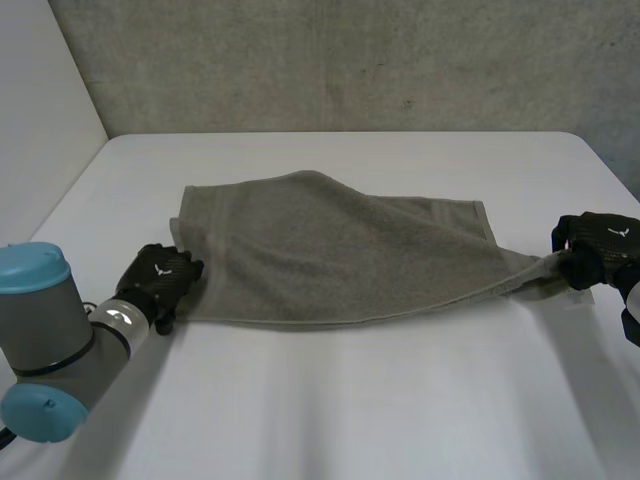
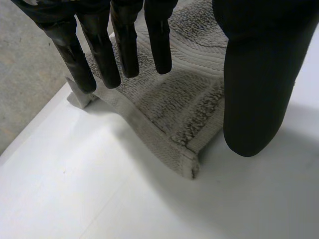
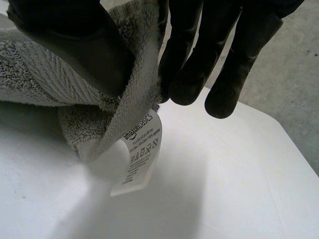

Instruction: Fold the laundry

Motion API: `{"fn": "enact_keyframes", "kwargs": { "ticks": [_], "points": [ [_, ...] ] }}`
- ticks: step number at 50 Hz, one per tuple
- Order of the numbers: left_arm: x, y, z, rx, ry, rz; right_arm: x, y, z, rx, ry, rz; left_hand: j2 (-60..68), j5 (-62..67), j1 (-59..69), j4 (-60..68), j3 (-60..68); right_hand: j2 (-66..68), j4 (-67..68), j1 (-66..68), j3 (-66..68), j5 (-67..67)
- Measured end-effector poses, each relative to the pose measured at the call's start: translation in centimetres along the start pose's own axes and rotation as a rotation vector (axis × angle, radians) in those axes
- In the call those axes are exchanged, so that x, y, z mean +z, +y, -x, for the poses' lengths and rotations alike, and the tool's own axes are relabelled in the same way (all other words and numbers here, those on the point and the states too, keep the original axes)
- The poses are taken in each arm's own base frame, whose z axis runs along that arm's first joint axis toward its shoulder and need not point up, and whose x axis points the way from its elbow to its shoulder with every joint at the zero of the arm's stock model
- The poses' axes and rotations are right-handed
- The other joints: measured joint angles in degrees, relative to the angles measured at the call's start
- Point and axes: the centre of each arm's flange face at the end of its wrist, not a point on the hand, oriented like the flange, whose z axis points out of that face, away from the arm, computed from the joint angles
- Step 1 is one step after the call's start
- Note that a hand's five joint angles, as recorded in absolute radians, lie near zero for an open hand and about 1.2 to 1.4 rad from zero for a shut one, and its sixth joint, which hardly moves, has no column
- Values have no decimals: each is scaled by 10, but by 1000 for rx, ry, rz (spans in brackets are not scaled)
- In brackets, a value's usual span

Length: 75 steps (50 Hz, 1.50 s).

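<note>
A grey towel point(image 1: 330, 250) lies spread across the white table point(image 1: 350, 410), partly folded over itself. My left hand point(image 1: 160, 280) is at its near left corner. In the left wrist view its fingers point(image 2: 127, 45) hang straight over that corner point(image 2: 174, 114), with the thumb point(image 2: 259, 74) apart beside it, so the hand is open and not gripping. My right hand point(image 1: 595, 245) holds the towel's right corner, pulled to a point just off the table. In the right wrist view the thumb point(image 3: 75, 40) and fingers point(image 3: 209, 50) pinch the cloth point(image 3: 134, 94), and a white care label point(image 3: 139, 149) hangs below.
A grey wall point(image 1: 350, 60) rises behind the table's far edge. Bare white tabletop stretches in front of the towel and behind it. The right edge of the table runs close to my right hand.
</note>
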Motion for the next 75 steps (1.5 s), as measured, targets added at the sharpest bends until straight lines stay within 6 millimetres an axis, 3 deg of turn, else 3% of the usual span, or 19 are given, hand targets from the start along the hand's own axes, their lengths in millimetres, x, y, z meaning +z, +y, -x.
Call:
{"fn": "enact_keyframes", "kwargs": {
  "ticks": [14,31,36,47,66,71,75],
  "points": [
    [1,-2,1,-1,0,-3,0,0,1,0,-2,1,-5,-5,-5,-5,-5,0,0,0,0,0],
    [19,-2,5,-2,-13,-25,0,1,2,0,-5,2,23,17,21,22,21,0,0,0,0,0],
    [26,0,4,-4,-12,-25,0,1,2,0,-5,2,55,28,54,55,55,0,0,0,0,0],
    [32,0,5,-8,-15,-30,0,1,2,-1,-5,3,276,43,271,275,276,0,0,0,0,0],
    [23,-23,20,-111,-60,-104,0,1,2,-1,-5,3,383,43,379,383,382,0,0,0,0,0],
    [23,-22,18,-116,-55,-98,0,1,2,-2,-5,3,382,43,380,383,382,0,0,0,0,0],
    [25,-16,14,-115,-43,-81,0,1,2,-8,-6,4,213,43,212,222,223,0,0,0,0,0]
  ]
}}
